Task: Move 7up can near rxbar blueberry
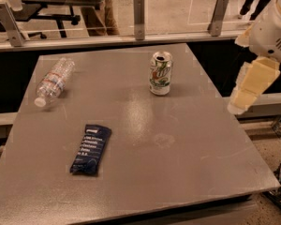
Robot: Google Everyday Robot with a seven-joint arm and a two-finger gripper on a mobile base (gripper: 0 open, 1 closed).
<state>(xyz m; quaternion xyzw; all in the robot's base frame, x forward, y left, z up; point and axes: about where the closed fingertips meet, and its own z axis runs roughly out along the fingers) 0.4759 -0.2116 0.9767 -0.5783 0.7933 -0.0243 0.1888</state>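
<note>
— Where does the 7up can [160,73] stand?
— Upright on the grey surface [187,168], toward the far edge and a little right of the middle.
— And the rxbar blueberry [90,149]?
— Flat on the near left part, well apart from the can.
— The pincer [246,95]?
— In the air past the surface's right edge, slanting down, touching nothing. Open.
— Anything more?
— A clear water bottle [54,81] on its side at the far left.

Legible text: none.
7up can [160,73] green logo and rxbar blueberry [90,149] white lines unreadable; gripper [237,106] off right edge of table [192,172].
</note>
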